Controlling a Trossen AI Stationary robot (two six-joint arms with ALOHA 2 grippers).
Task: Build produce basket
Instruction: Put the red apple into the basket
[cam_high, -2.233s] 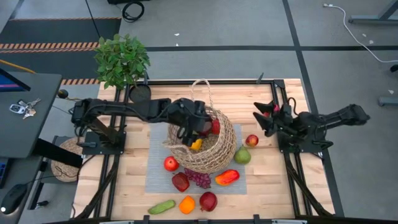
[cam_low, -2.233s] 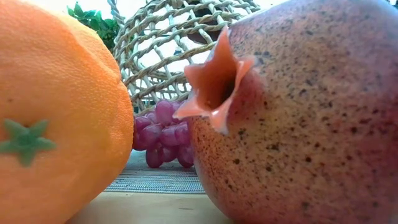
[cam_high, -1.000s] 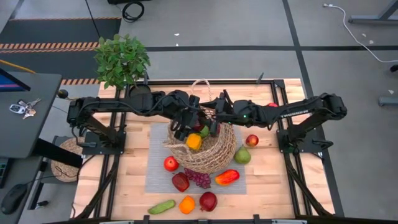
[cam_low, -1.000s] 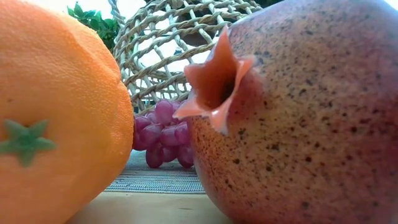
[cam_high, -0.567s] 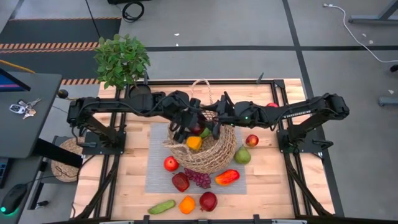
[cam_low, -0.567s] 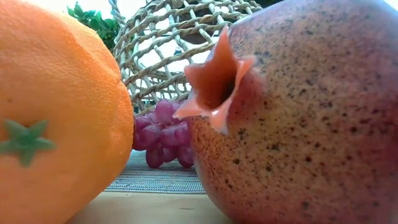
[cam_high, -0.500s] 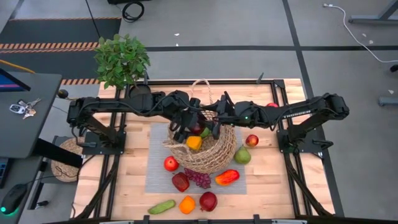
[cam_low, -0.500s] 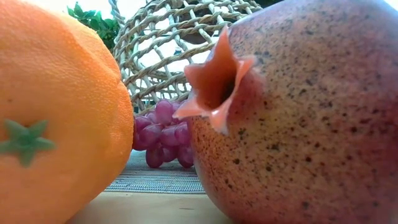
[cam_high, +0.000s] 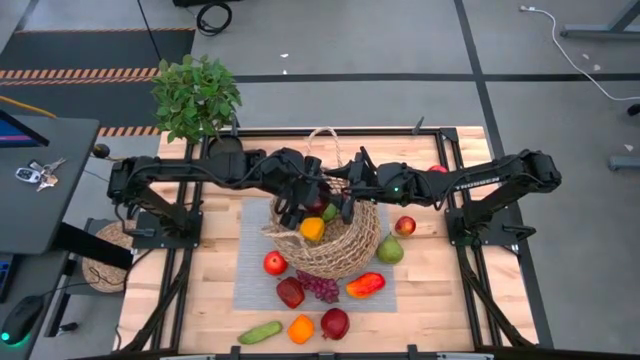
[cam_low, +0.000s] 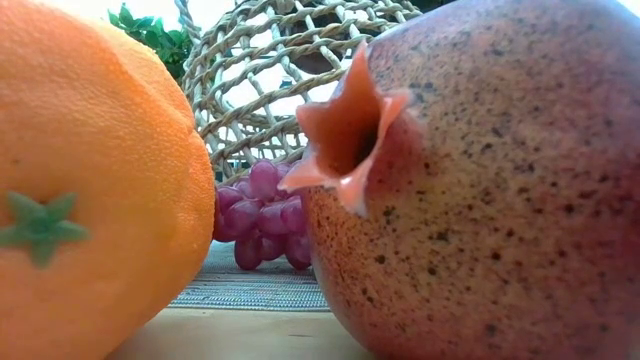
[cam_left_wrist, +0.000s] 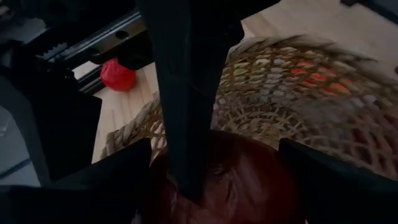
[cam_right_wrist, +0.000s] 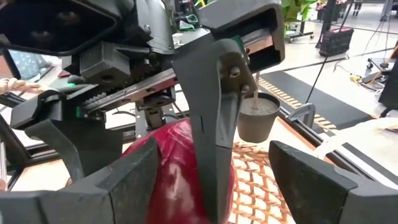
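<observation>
The basket (cam_high: 345, 250) sits at the centre of the high view on a grey mat (cam_high: 250, 240) on the wooden worktop (cam_high: 430, 290). Both arms reach in from the 2 sides and meet over its mouth.

The left tool (cam_high: 300, 205) is closed on a dark red apple (cam_high: 317, 207) just above the basket's opening; in its wrist view the apple fills the space between both fingers. The right tool (cam_high: 345, 200) stands open around the same apple, with a gap on 1 side where the weave shows through.

Inside the basket, just below the apple in the frame, lie a yellow-orange piece (cam_high: 312, 229) and a green piece (cam_high: 329, 211).

Around the basket, toward the lower half of the frame, lie a red apple (cam_high: 275, 263), grapes (cam_high: 320, 287), a red-orange pepper (cam_high: 365, 285) and a green pear (cam_high: 389, 250). Along the bottom edge are a cucumber (cam_high: 260, 332), an orange (cam_high: 300, 329) and a pomegranate (cam_high: 334, 323).
</observation>
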